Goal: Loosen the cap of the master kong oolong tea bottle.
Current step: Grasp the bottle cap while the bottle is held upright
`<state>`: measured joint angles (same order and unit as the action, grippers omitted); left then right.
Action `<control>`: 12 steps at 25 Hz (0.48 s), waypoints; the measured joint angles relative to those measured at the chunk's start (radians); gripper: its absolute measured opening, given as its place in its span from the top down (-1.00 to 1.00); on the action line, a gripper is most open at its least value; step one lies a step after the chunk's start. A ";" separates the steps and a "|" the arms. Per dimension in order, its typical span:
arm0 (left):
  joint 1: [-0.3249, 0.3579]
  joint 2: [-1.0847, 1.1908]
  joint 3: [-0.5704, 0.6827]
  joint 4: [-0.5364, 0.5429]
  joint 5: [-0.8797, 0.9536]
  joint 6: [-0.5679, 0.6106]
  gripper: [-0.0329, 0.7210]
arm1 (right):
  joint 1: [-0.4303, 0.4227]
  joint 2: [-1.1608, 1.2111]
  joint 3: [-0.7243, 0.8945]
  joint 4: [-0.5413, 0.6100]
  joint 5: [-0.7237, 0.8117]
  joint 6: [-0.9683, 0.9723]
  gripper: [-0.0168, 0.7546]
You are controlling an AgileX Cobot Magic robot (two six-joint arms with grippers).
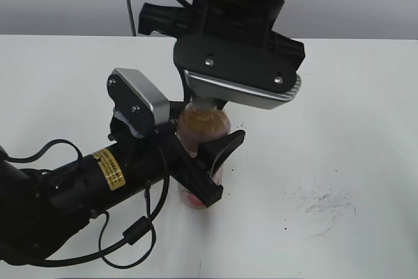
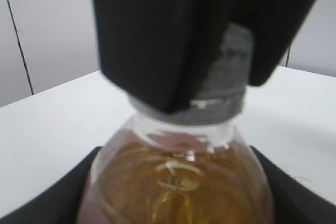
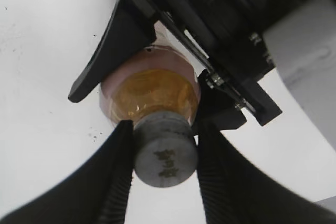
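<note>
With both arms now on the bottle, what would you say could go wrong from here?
1. The left gripper clamps the master kong oolong tea bottle around its soft shoulder; if squeezed hard as the cap loosens, tea may spill.
2. The right gripper holds the small cap between its fingers; they might slip round it instead of turning it.
3. If the left grip is weak, the bottle may twist along.

So the left arm comes in low from the bottom-left, lying nearly flat along the table, and its gripper (image 1: 208, 161) has both black fingers (image 3: 113, 45) clamped sideways around the master kong oolong tea bottle (image 1: 199, 129). The right arm drops straight down from above, wrist pointing at the table, with the right gripper (image 3: 164, 156) pinched onto the cap (image 3: 165, 156), one ribbed finger (image 3: 118, 177) pressed on each side.
</note>
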<state>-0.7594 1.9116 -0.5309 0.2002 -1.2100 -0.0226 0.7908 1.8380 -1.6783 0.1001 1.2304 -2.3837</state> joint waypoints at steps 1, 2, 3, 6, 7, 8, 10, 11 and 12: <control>0.000 0.000 0.000 0.000 0.000 0.000 -0.27 | 0.000 0.000 0.000 0.000 -0.001 0.018 0.24; 0.000 0.000 0.000 0.000 0.000 0.000 -0.27 | 0.000 0.000 0.000 0.000 -0.001 0.055 0.24; 0.000 0.000 0.000 0.000 0.000 0.000 -0.27 | 0.000 0.000 0.000 0.000 -0.001 0.107 0.24; 0.000 0.000 0.000 0.001 0.000 0.000 -0.27 | 0.000 0.000 0.000 0.000 -0.001 0.348 0.16; 0.000 0.000 0.000 0.001 -0.001 0.000 -0.27 | 0.000 0.000 0.000 -0.002 -0.004 0.440 0.09; 0.000 0.000 0.000 0.001 -0.001 0.000 -0.27 | 0.000 0.000 0.000 -0.010 -0.007 0.549 -0.03; 0.000 0.000 0.000 0.001 -0.001 0.000 -0.27 | 0.000 0.000 0.000 -0.021 -0.007 0.755 -0.33; 0.000 0.000 0.000 0.001 -0.001 0.000 -0.27 | -0.001 0.000 0.000 -0.022 -0.007 0.848 -0.50; 0.000 0.000 0.000 0.001 -0.001 0.000 -0.27 | -0.001 0.000 0.000 -0.023 -0.007 0.967 -0.63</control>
<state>-0.7594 1.9116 -0.5309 0.2012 -1.2109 -0.0226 0.7898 1.8380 -1.6783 0.0772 1.2231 -1.4169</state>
